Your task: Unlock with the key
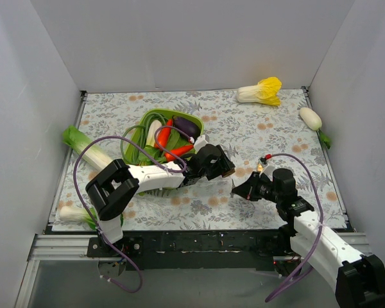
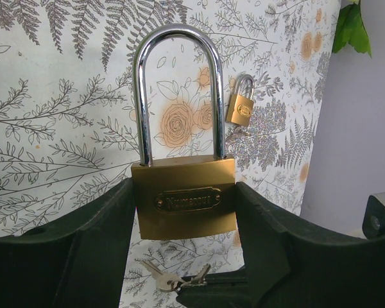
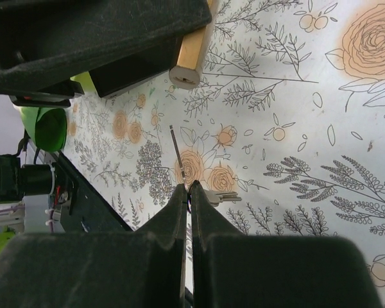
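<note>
Right claw (image 3: 188, 189): closed tight, pinching the key (image 3: 175, 154) at its tips.
Key place: lower middle of the right wrist view, with its thin blade poking up out of the tips.
Big padlock (image 2: 183, 186): held on its side by its brass body in the left claw (image 2: 183, 224), loop toward the back of the table.
Gap: the key is near the padlock's bottom end (image 3: 186, 70) but not touching it.
How the key feels: probably light, stiff, thin and slippery, so it may twist in the pinch.
Best hold: the flat head, so the blade stays free.
Spare key (image 3: 221, 197): hangs just beside the tips.
Small padlock (image 2: 240, 110): on the table, farther off.
</note>
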